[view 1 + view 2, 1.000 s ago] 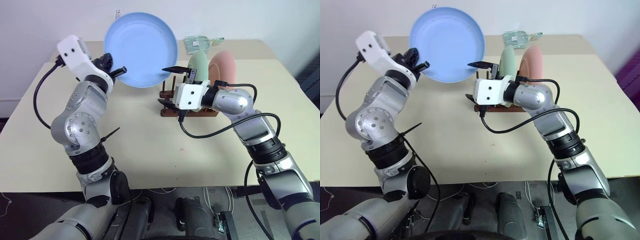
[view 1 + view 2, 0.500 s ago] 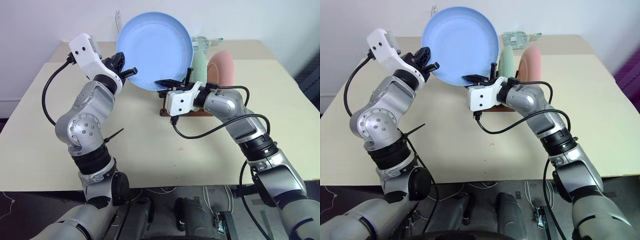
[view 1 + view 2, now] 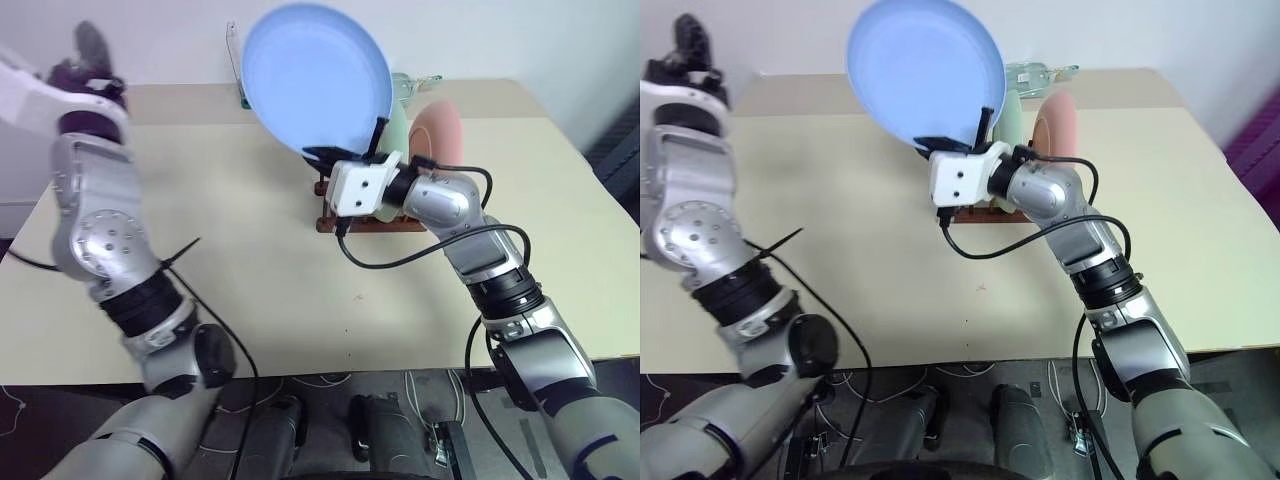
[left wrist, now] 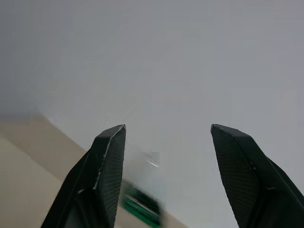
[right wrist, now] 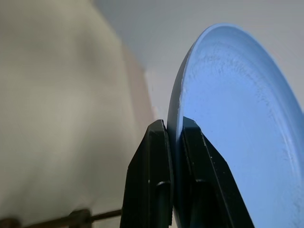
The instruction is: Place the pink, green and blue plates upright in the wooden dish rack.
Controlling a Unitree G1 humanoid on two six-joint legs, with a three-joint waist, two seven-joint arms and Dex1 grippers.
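A pale beige table (image 3: pixel 250 260) carried the scene. Toward its far edge, slightly right of middle, stood the wooden dish rack (image 3: pixel 365 222), a small dark brown frame with thin upright pegs. Two plates stood upright in it: the green plate (image 3: pixel 402 122) and, just beside it nearer the right edge, the pink plate (image 3: pixel 437 133).

The blue plate (image 3: pixel 318 80) was the largest thing in sight, held on edge in the air above the rack's left end, its hollow face turned toward the robot. The right gripper (image 5: pixel 172 137) was pinched tight on the plate's lower rim, one black finger on each face. The left gripper (image 4: pixel 166 137) was raised near the table's far left corner, well apart from the plate, its jaws spread wide and holding nothing.

The remaining step looked like lowering the blue plate into a free slot left of the green one. Doing it well would likely mean keeping the plate vertical, lining its rim up between two peg pairs, and descending slowly. Releasing only once the rim sat on both rails should prevent rolling. The narrow pinch might let the plate swing, so abrupt wrist turns seemed risky.
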